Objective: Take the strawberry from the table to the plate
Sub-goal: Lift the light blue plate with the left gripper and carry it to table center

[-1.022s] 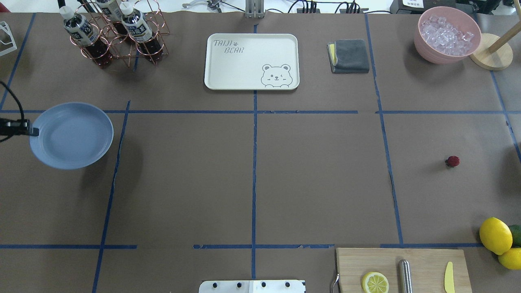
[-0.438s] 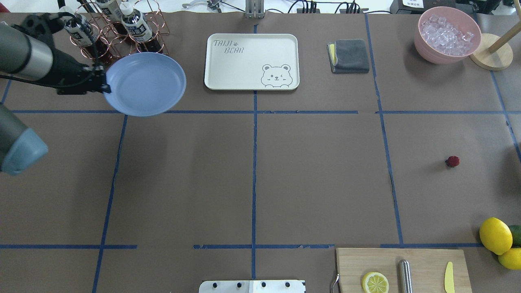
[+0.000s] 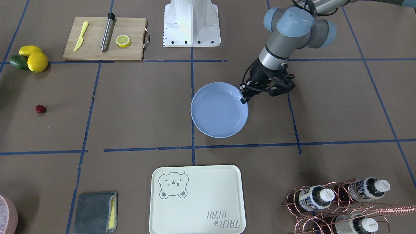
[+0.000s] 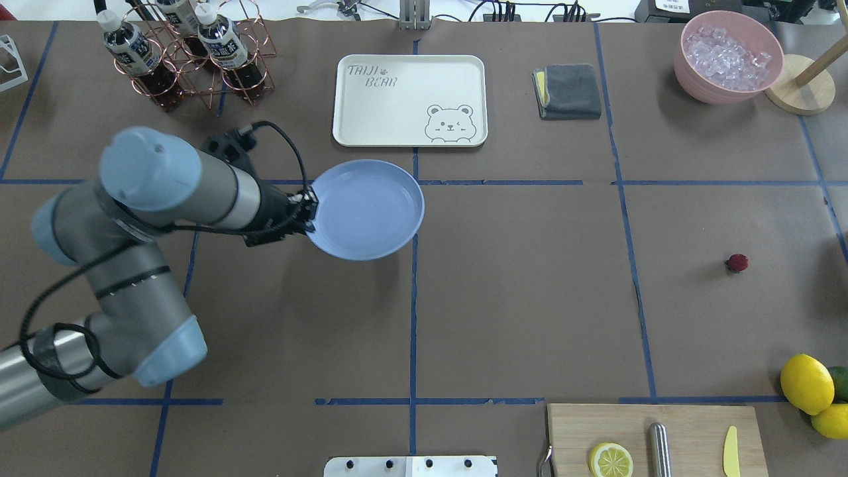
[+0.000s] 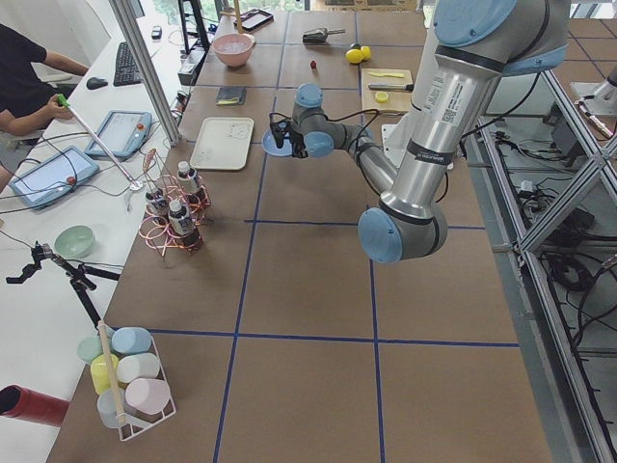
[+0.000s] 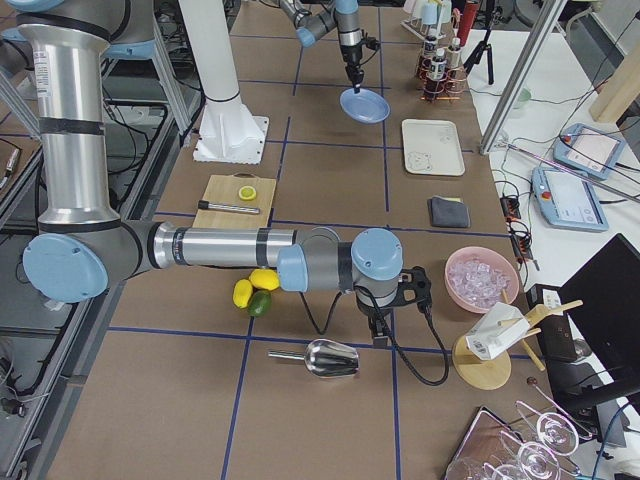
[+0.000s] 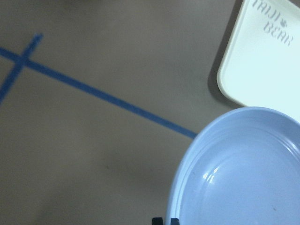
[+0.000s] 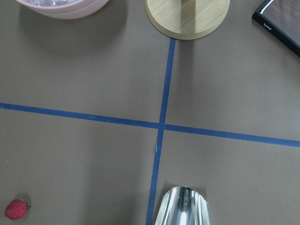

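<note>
Brown paper counter (image 4: 530, 318), gridded in blue tape. Near edge: wooden cutting board (image 4: 695, 424) bearing a lemon half (image 4: 610, 460); whole lemons (image 4: 806, 383) at the right margin. Mid-right: strawberry (image 4: 737, 263), lying alone on the counter, well apart from the plate. Centre: light blue plate (image 4: 377, 212), rim clenched in the left fingers (image 4: 309, 211), across the middle tape line. Right fingers (image 6: 380, 322): side view only, released or clenched cannot be told. Far: cream bear tray (image 4: 397, 99), just beyond the plate; copper bottle rack (image 4: 192, 59), far left.

Overhead, front views opposed, sharing plate (image 4: 371, 218); wrist views close, seemingly downward.
</note>
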Controlling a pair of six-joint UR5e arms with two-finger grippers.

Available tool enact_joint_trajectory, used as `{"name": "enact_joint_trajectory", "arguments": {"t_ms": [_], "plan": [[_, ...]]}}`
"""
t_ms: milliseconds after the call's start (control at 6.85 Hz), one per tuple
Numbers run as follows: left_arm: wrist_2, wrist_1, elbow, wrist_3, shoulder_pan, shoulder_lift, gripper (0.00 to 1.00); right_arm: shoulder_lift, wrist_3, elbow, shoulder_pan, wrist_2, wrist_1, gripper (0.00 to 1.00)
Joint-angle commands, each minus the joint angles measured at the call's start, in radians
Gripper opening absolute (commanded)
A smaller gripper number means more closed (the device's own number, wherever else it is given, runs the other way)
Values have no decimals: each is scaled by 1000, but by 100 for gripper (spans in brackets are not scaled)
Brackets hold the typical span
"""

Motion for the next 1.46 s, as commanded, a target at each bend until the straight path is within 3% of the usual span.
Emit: {"name": "enact_joint_trajectory", "arguments": {"t_ms": [0, 146, 292, 438, 876, 1314], "plan": [[89, -5, 59, -114, 142, -65, 0, 0, 1, 6, -1, 7, 1, 100], [113, -5, 64, -116, 168, -67, 0, 0, 2, 5, -1, 69, 0, 100], [139, -5, 62, -108, 170, -61, 8, 0, 30, 6, -1, 86, 3, 100], [145, -3, 59, -102, 170, -56, 99, 0, 47, 8, -1, 86, 3, 100], [135, 9, 36, -27, 128, -44, 100, 0, 88, 40, -49, 86, 4, 100], [34, 256, -103, 192, -26, -44, 100, -1, 389, 165, -238, 45, 44, 100]]}}
